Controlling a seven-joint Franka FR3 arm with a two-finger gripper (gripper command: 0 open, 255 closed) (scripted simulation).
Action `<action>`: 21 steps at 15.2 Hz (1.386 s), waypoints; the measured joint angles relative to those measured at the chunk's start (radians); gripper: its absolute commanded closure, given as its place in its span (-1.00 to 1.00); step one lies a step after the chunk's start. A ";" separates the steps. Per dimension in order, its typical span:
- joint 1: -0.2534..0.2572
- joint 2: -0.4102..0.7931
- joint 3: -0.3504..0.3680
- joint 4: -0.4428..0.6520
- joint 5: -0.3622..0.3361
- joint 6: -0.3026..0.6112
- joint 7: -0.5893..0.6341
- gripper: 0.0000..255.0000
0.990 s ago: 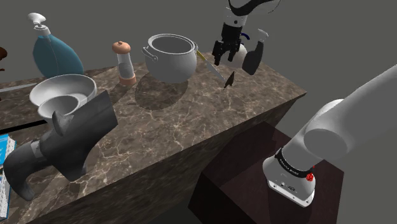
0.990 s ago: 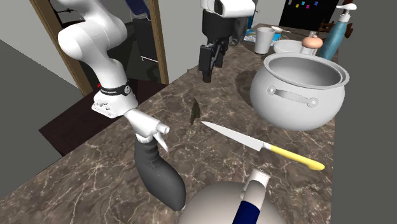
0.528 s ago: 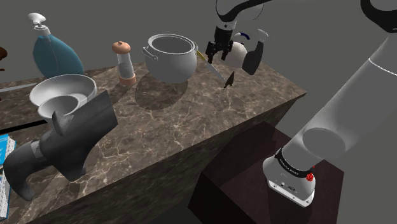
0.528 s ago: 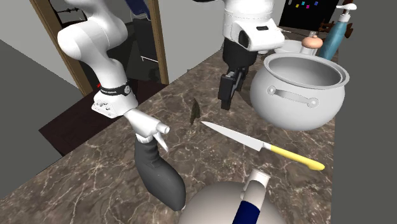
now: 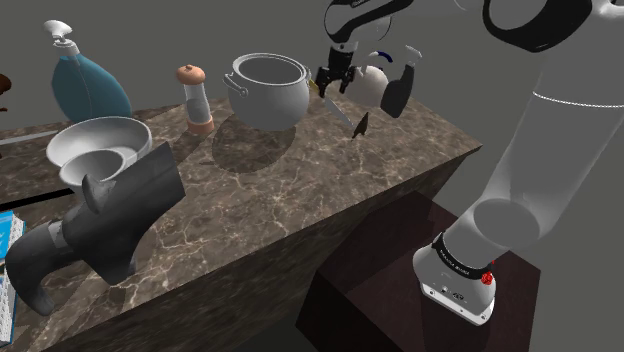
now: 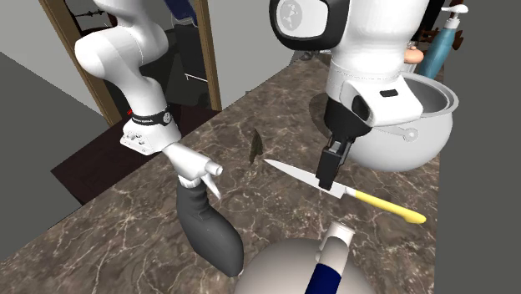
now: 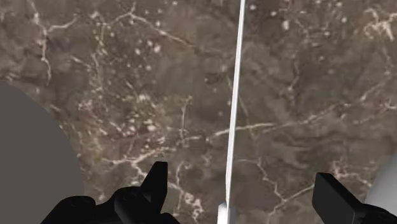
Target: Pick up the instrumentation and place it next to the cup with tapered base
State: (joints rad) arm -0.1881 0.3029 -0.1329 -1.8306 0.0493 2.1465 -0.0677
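Observation:
A knife (image 6: 298,174) with a silver blade and a yellow handle (image 6: 389,207) rests on its edge on the brown marble counter (image 6: 125,225), in front of a large grey pot (image 6: 417,138). In the shoulder view the knife (image 5: 337,110) lies just to the right of the pot (image 5: 268,92). My black gripper (image 6: 327,178) points down right over the blade, near where it meets the handle. It is open and holds nothing. In the wrist view the blade (image 7: 234,108) runs between the two spread fingers (image 7: 156,184), and neither finger touches it. The gripper (image 5: 332,86) hangs close above the counter.
A dark spray bottle (image 6: 204,221) and a white round vessel (image 6: 292,271) stand close by the knife. A small dark shard (image 6: 255,148) stands near the blade's tip. Further along the counter are a pepper mill (image 5: 196,98), a blue soap dispenser (image 5: 88,82), a grey bowl (image 5: 100,148) and a dark boot (image 5: 100,225).
The gripper has travelled from near the counter's edge over to the knife and come down close to the blade. Its fingers stayed open. Nothing on the counter moved.

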 measured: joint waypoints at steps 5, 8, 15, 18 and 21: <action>-0.006 0.057 0.000 0.012 0.009 0.048 -0.003 -1.00; -0.006 0.077 0.002 0.002 0.012 0.079 -0.004 -1.00; -0.007 0.084 0.003 0.002 0.014 0.085 -0.005 1.00; -0.007 0.084 0.003 0.002 0.014 0.085 -0.005 1.00; -0.007 0.084 0.003 0.002 0.014 0.085 -0.005 1.00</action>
State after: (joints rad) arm -0.1948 0.3864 -0.1301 -1.8283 0.0629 2.2320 -0.0724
